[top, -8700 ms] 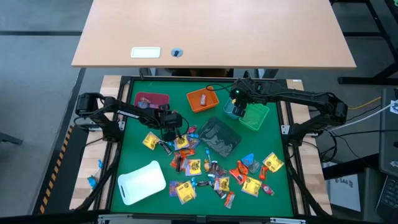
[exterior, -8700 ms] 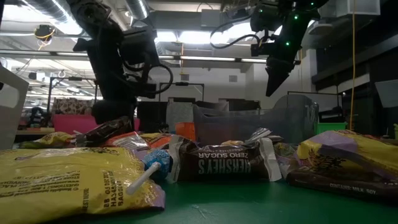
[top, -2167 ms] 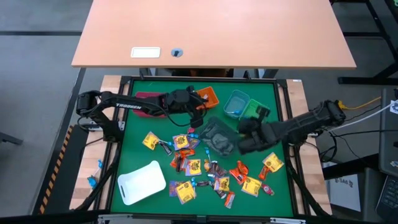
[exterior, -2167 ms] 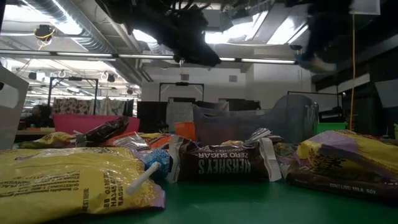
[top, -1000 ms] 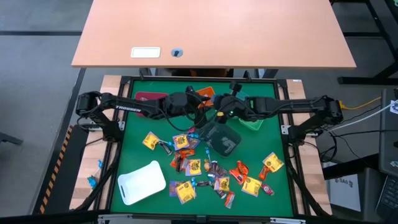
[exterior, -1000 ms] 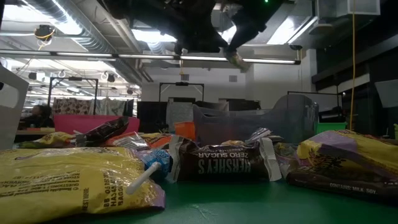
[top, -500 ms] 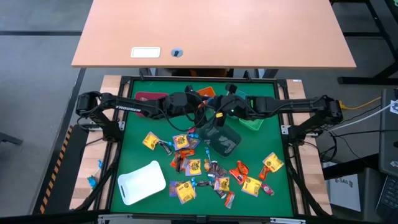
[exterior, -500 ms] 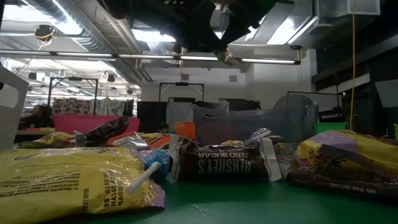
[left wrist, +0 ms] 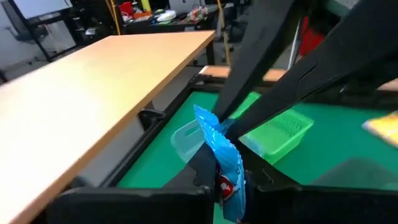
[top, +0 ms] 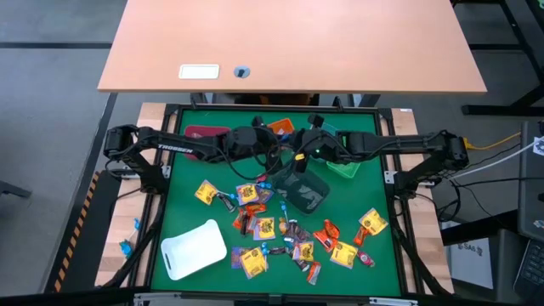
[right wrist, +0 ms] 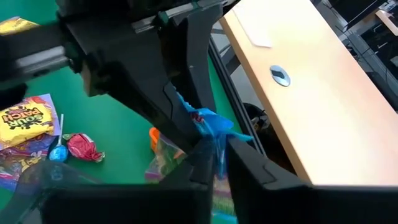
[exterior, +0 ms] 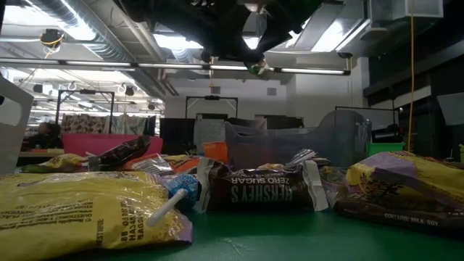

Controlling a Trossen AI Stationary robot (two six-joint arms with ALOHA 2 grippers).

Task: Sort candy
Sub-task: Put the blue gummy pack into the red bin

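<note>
A green mat point(top: 187, 217) covers the bench, and a bare wooden desk point(top: 289, 42) stands just beyond its far edge. Along the far side of the mat a maroon bin point(top: 202, 133), an orange bin point(top: 283, 127), a clear bin point(left wrist: 186, 138) and a green bin point(top: 348, 166) are lined up; a smoky transparent bin point(top: 304, 189) sits nearer the middle, and a white tray point(top: 194, 249) lies at the near left corner.

Both arms are stretched toward the middle of the far side, where they meet above the mat. The left gripper point(top: 276, 146) and the right gripper point(top: 293, 155) are brought tip to tip, and a blue candy packet point(left wrist: 222, 158) is seen pinched between the dark fingers in both wrist views. In the left wrist view the fingers are closed on the lower part of the packet; in the right wrist view the fingers are likewise closed around its crumpled blue wrapper point(right wrist: 208, 121). The packet is held in the air, clear of the mat, near the orange and clear bins.

The rest of the candy point(top: 280, 229) is scattered over the near half of the mat: yellow, orange-red, purple and brown packets, lying loose and partly overlapping. In the low view a brown Hershey's packet point(exterior: 264, 190) and a yellow packet point(exterior: 80, 206) are seen lying in the foreground.
</note>
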